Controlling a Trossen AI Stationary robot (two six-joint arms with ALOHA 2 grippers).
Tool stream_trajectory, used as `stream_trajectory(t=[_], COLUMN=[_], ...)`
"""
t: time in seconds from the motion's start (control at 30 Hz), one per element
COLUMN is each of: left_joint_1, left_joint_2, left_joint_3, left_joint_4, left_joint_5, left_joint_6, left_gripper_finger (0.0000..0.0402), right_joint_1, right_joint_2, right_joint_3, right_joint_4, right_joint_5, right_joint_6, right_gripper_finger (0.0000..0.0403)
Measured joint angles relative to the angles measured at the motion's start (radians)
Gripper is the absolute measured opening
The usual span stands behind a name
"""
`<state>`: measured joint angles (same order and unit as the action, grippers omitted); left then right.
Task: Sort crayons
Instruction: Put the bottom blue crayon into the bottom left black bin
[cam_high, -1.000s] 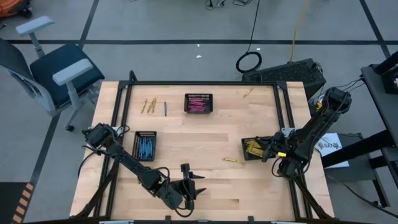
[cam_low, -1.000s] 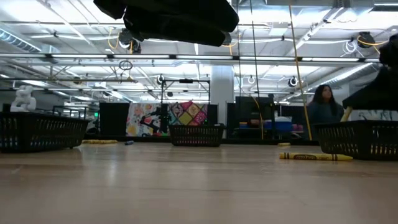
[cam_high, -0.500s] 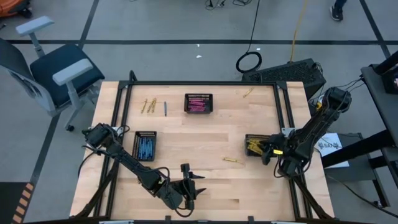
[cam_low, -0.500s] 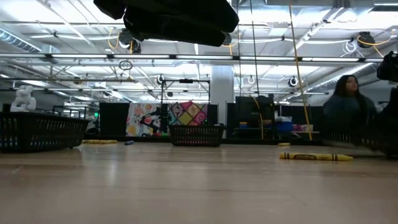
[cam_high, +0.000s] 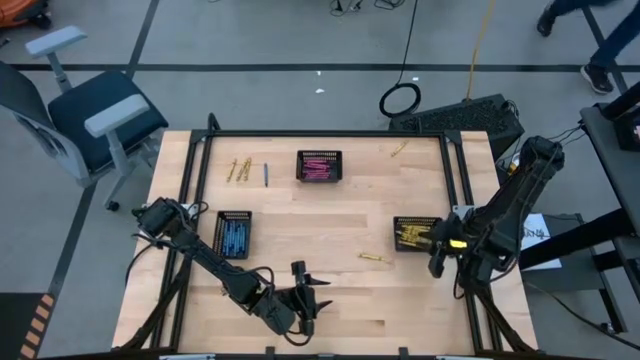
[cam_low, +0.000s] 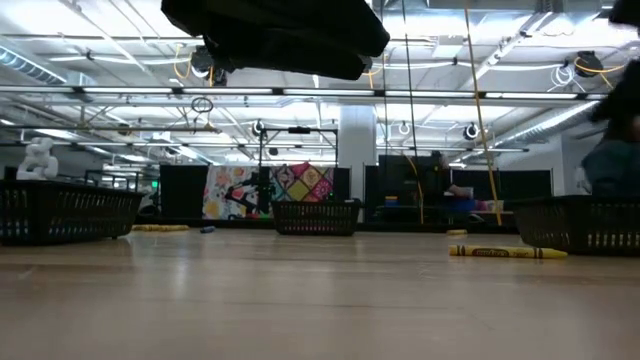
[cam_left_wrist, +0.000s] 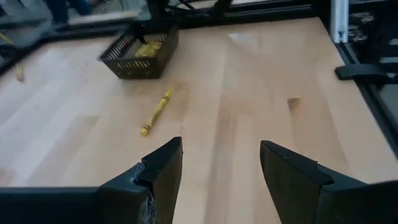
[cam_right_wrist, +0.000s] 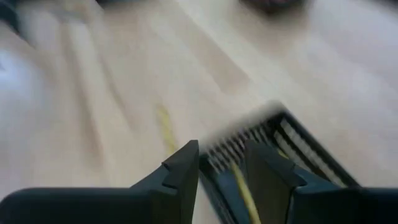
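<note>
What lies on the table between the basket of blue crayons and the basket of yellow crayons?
In the high view, only bare wood and one loose yellow crayon, which lies near the basket of yellow crayons, far from the basket of blue crayons.

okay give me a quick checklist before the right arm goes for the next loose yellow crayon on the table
1. Right gripper empty: ok, jaws apart with nothing between them.
2. Yellow basket upright on the table: ok.
3. Loose yellow crayon lying free, left of that basket: ok.
4. Left gripper out of the way at the near edge: ok, open and empty.
5. Far yellow crayons within the right arm's reach: cannot tell.
</note>
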<state>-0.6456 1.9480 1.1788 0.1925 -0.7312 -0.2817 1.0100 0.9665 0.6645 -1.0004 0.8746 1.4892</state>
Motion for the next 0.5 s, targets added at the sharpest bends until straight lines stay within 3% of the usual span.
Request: stream_trajectory(t=[0.07,0.2,0.33,0.5], left_joint_1=[0.000,-0.006,-0.036,-0.162], left_joint_2=[-0.006,-0.084,-0.133,-0.146], left_joint_3=[0.008,0.084,0.113,0.082], left_joint_4=[-0.065,-0.483,-0.902,-1.140], left_joint_5=[0.053,0.169,0.333,0.457], left_joint_6=[-0.032,-0.285,-0.669,-1.018], left_gripper_finger=[0.0215,0.0215,0.0215,0.0215], right_joint_1=[0.000,-0.005,-0.020,-0.036], right_joint_2=[0.003,0.055,0.160,0.297], right_joint_3=[0.003,-0.018,-0.022,-0.022], right_joint_4=[0.134,0.505,0.779,0.915], right_joint_5=[0.107,0.261,0.281,0.281], right_joint_6=[-0.115,-0.414,-0.641,-0.724], right_gripper_finger=[0.0115,0.0114,0.0114,0.0114])
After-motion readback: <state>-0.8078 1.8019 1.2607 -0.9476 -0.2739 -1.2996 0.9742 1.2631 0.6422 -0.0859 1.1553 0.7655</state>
